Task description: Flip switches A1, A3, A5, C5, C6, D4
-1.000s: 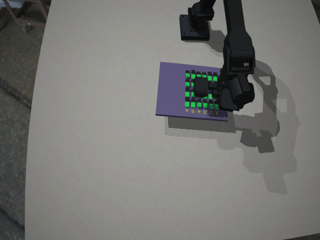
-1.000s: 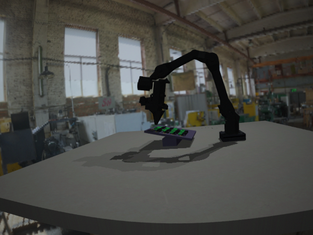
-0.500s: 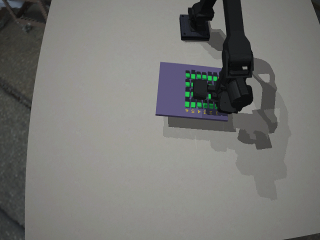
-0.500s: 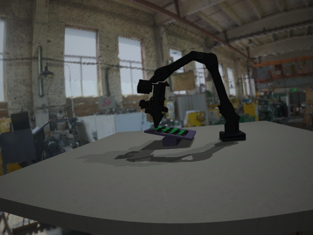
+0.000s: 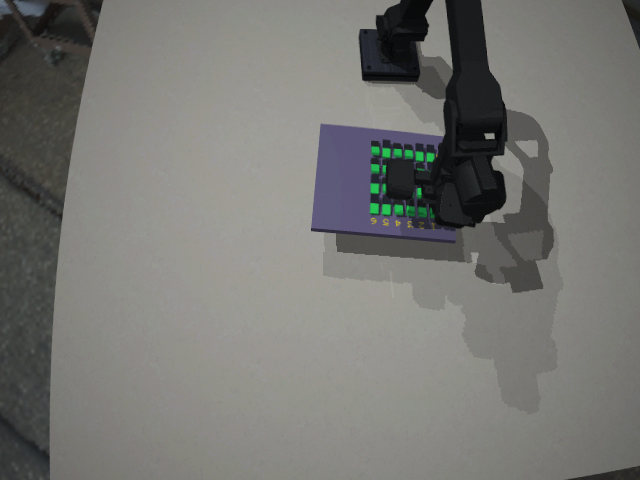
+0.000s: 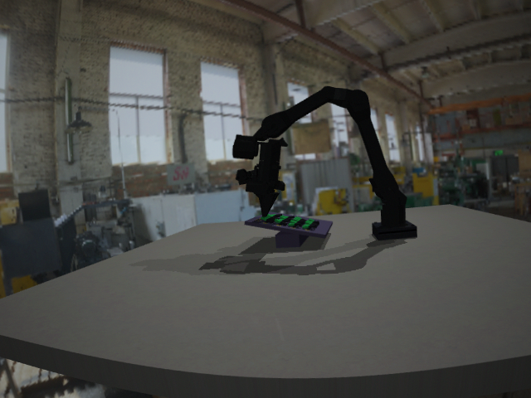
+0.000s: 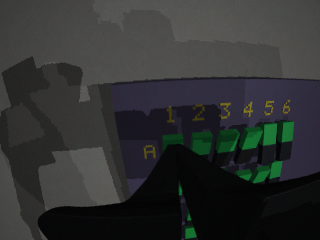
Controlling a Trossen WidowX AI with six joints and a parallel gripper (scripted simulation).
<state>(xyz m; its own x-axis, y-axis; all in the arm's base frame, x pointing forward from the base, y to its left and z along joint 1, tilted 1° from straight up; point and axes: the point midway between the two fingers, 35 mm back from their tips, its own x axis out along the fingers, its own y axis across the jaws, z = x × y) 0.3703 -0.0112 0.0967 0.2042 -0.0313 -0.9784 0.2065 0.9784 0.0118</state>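
Note:
The purple panel (image 5: 341,180) (image 6: 323,232) (image 7: 135,95) is tilted on a block and carries rows of black-and-green rocker switches. My gripper (image 6: 265,215) (image 7: 174,150) is shut and empty, pointing down, its tips at switch A1 (image 7: 172,139); whether they touch it I cannot tell. The tips cover A1's near part in the wrist view. Switches A3 (image 7: 227,140) and A5 (image 7: 269,134) show green on their far ends. In the top view, C6 (image 5: 374,167) and D4 (image 5: 397,152) show, while the wrist parts partly hide C5.
Neighbouring switches A2 (image 7: 201,143) and A4 (image 7: 251,135) stand close beside the target columns. The arm's base (image 5: 390,72) (image 6: 394,231) stands on the table beyond row D. The forearm and wrist hang over the column 1 side of the panel. Arm shadows fall across the panel and table.

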